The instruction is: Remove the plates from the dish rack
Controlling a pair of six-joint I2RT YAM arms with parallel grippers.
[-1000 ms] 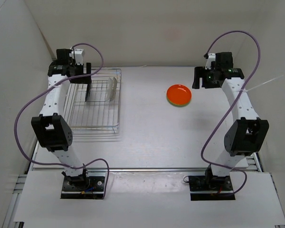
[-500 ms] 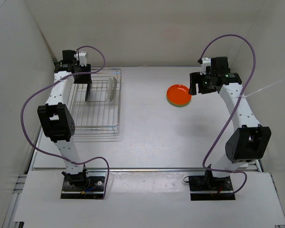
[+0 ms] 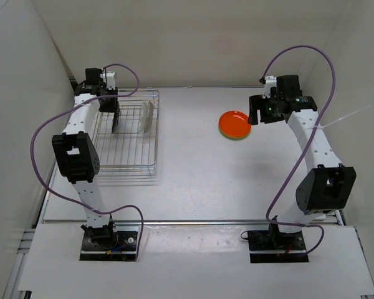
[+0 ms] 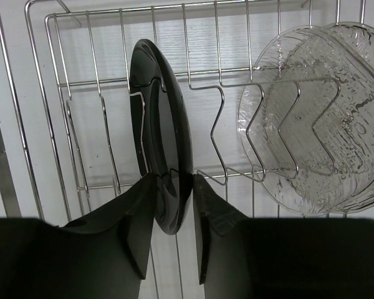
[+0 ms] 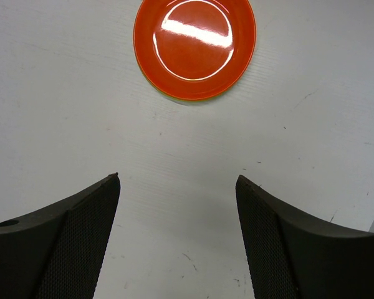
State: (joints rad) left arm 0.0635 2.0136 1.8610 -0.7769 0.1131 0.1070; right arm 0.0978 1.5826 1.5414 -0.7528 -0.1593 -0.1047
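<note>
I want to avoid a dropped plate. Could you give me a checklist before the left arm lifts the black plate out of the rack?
Left end effector closed on both faces of the black plate: not yet.
Grip firm enough to lift: cannot tell.
Clear plates apart from the black plate: ok.
Black plate free of the rack wires: cannot tell.
Right end effector open, away from the rack: ok.

No legible text or markings
</note>
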